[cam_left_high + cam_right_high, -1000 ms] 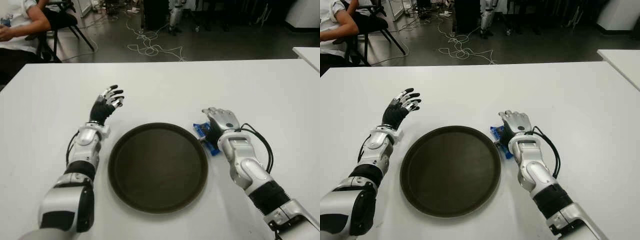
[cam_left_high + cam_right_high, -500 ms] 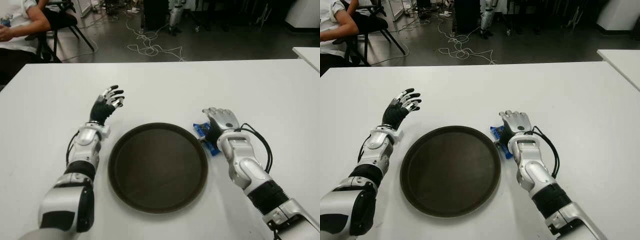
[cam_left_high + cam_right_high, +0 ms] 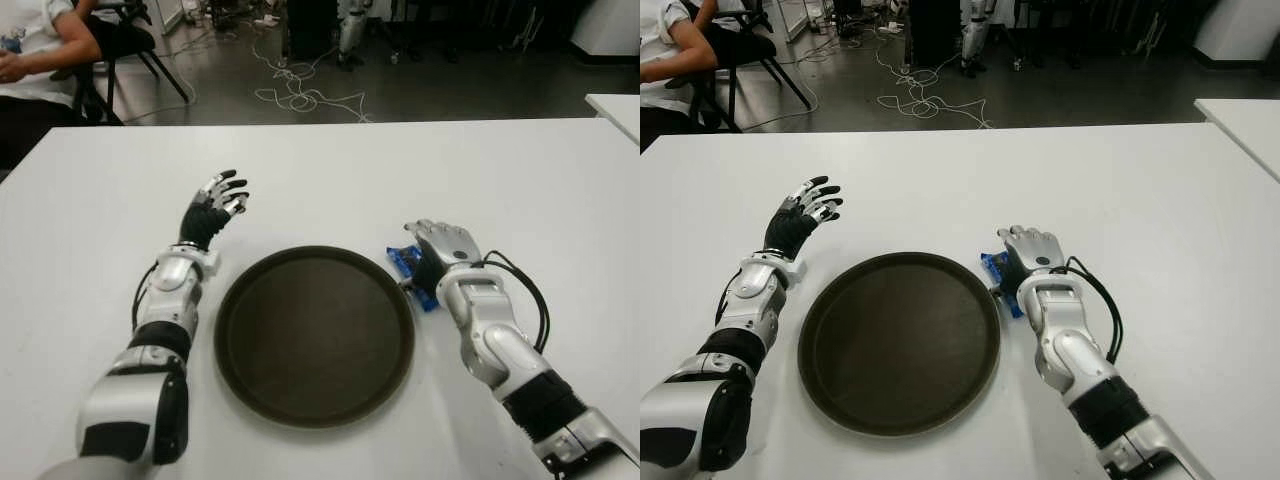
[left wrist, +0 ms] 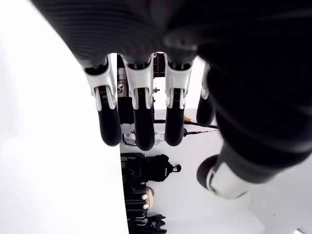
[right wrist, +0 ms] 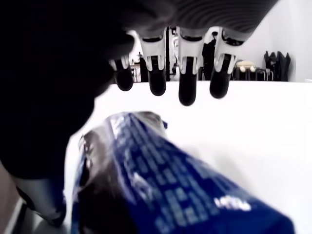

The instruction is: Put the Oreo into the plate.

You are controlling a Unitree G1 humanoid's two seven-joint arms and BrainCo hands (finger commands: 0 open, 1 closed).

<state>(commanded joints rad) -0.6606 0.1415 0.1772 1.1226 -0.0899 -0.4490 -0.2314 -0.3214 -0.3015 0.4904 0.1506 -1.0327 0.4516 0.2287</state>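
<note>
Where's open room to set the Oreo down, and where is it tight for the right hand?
The whole inside of the plate is bare. Beyond the plate's far rim, the table is open between the raised, spread left hand and the right hand. It is tight at the plate's right rim, where the right hand hangs over the Oreo pack lying there.

The blue Oreo packet [image 3: 411, 268] lies flat on the white table just right of the round, dark brown plate [image 3: 314, 334], at its far-right rim and outside it, partly covered from above, while the plate sits empty in the near middle.
</note>
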